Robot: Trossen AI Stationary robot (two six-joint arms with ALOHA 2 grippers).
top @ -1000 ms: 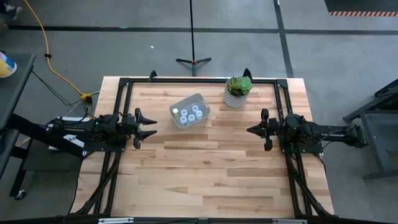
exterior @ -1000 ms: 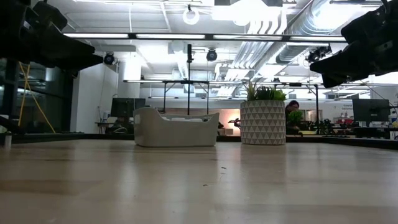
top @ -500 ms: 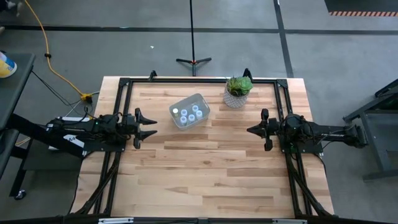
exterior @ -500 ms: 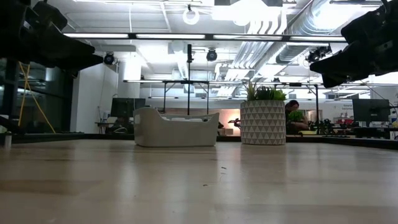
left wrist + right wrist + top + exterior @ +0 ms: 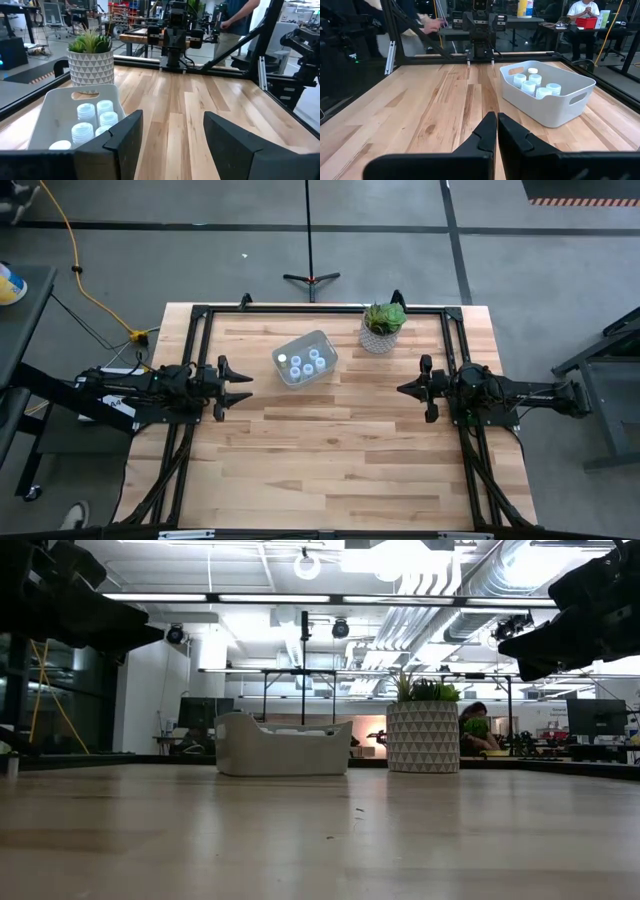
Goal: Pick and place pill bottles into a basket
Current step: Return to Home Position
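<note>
Showing both arms at opposite sides of the wooden table, each held above the tabletop and pointing toward the middle. Left gripper: at the table's left side, fingers spread wide apart, nothing between them. Right gripper: at the table's right side, fingers closed against each other, empty. Basket: light grey tub resting on the far half of the table, left of centre, set at a slant to the table edges, well apart from both grippers. Pill bottles: 6 pale round caps visible in the wrist views, all upright inside the basket, standing close together. Plant pot: white with a triangle pattern and green leaves, near the basket on its right, not touching it. 1 person shows in the room beyond the table, partly hidden behind the pot
</note>
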